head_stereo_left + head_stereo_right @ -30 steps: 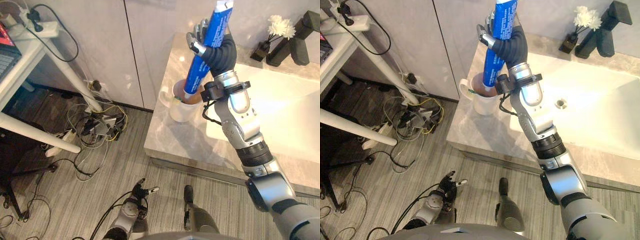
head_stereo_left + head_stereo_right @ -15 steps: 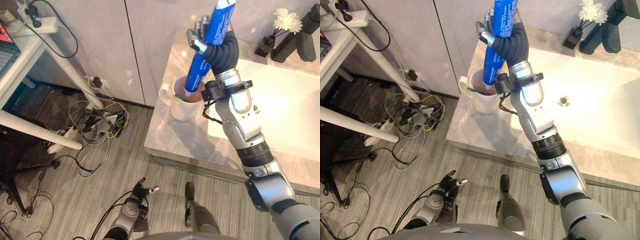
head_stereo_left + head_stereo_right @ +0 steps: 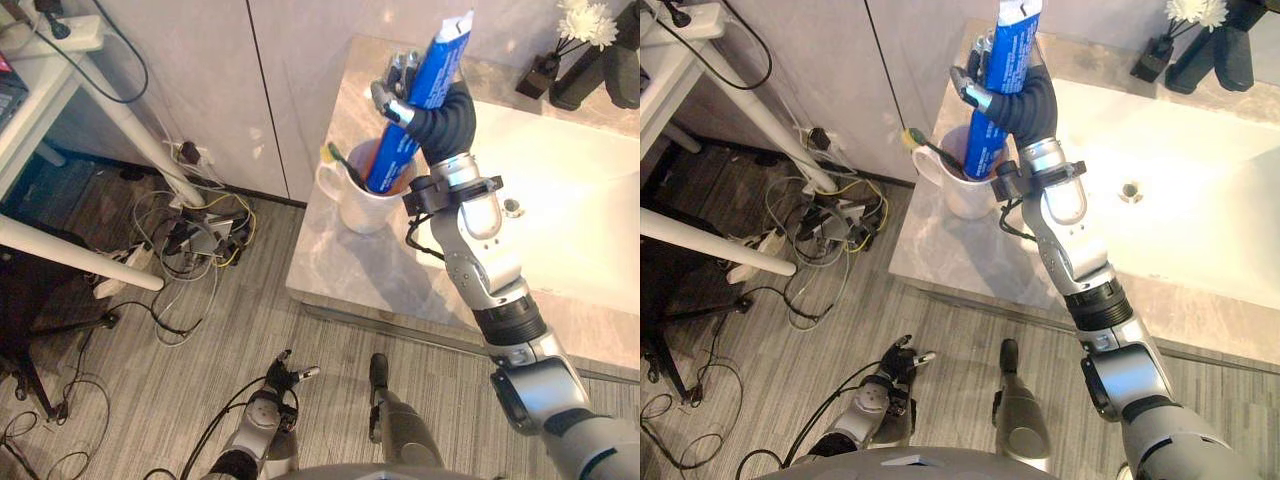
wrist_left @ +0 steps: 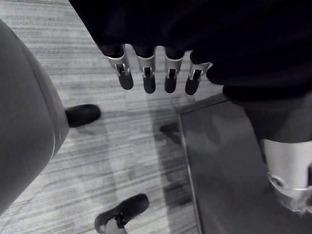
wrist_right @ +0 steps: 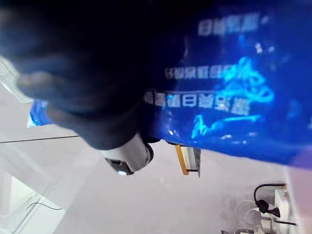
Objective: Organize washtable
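Right hand [image 3: 432, 112], fingers curled round a blue toothpaste tube [image 3: 392, 155] with unreadably blurred white lettering, holds its lower end in the white mug [image 3: 365, 212] on the counter [image 3: 345, 275]; left hand [image 4: 146, 73] hangs straight-fingered above the floor [image 4: 122, 136].

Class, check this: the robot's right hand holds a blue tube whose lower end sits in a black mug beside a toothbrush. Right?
No: the mug is white, not black, as the left eye view shows. Otherwise correct: the right hand holds the blue tube, lower end in the mug, beside the toothbrush.
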You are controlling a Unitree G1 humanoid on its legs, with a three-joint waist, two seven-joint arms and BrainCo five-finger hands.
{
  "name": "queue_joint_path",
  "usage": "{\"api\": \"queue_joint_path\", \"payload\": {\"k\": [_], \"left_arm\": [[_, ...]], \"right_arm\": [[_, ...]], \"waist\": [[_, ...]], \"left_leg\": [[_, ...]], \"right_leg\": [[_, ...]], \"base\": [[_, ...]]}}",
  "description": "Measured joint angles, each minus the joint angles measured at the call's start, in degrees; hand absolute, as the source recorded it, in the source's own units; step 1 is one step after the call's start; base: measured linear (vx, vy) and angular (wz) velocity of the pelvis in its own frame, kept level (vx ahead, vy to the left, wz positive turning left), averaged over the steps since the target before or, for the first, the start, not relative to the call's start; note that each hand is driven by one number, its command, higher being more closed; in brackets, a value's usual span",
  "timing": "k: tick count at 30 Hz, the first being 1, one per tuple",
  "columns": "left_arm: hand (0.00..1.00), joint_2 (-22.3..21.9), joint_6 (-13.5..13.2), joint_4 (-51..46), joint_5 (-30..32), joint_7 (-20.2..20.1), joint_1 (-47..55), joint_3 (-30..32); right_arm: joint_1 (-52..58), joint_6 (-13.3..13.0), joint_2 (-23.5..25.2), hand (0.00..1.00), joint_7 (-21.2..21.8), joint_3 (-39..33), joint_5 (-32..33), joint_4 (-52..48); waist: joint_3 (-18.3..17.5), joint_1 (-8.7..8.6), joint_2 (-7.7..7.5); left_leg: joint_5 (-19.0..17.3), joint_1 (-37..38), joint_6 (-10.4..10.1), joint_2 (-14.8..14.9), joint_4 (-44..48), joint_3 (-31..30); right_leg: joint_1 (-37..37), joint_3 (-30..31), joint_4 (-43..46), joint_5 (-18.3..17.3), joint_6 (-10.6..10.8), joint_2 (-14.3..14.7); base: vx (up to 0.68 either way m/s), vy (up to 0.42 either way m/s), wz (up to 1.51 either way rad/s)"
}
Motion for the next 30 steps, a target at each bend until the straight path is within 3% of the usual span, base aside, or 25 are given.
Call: {"api": "queue_joint_path", "payload": {"k": [14, 24, 30], "left_arm": [[0.0, 0.0, 0.0, 0.1, 0.0, 0.0, 0.0, 0.0], [0.0, 0.2, 0.0, 1.1, 0.0, -0.1, 0.1, 0.0], [0.0, 0.4, 0.0, 1.7, 0.1, -0.2, 0.8, -0.1]], "right_arm": [[0.1, 0.8, 0.0, 0.0, 0.0, 0.0, 0.0, -0.9], [0.1, 0.5, 0.0, 0.0, 0.4, 0.0, 0.0, -4.8], [0.1, 0.5, -0.2, 0.0, 1.0, -0.1, 0.0, -4.9]], "waist": [[0.0, -0.14, -0.02], [-0.2, -1.29, -0.16], [-2.1, -1.37, -0.16]], "left_leg": [[0.0, 0.1, 0.0, 0.0, 0.0, 0.4], [0.1, 1.1, -0.1, 0.0, -0.1, 0.9], [0.2, 2.4, -0.1, 0.0, -0.7, 2.1]], "right_leg": [[-0.2, 0.4, 0.0, 0.1, 0.0, 0.0], [0.5, 0.8, 0.0, 0.3, 0.0, 0.1], [1.2, 1.9, -1.2, 1.0, 0.0, 0.1]], "base": [[0.0, 0.0, 0.0], [-0.01, 0.002, -0.02], [0.0, 0.006, -0.1]]}}
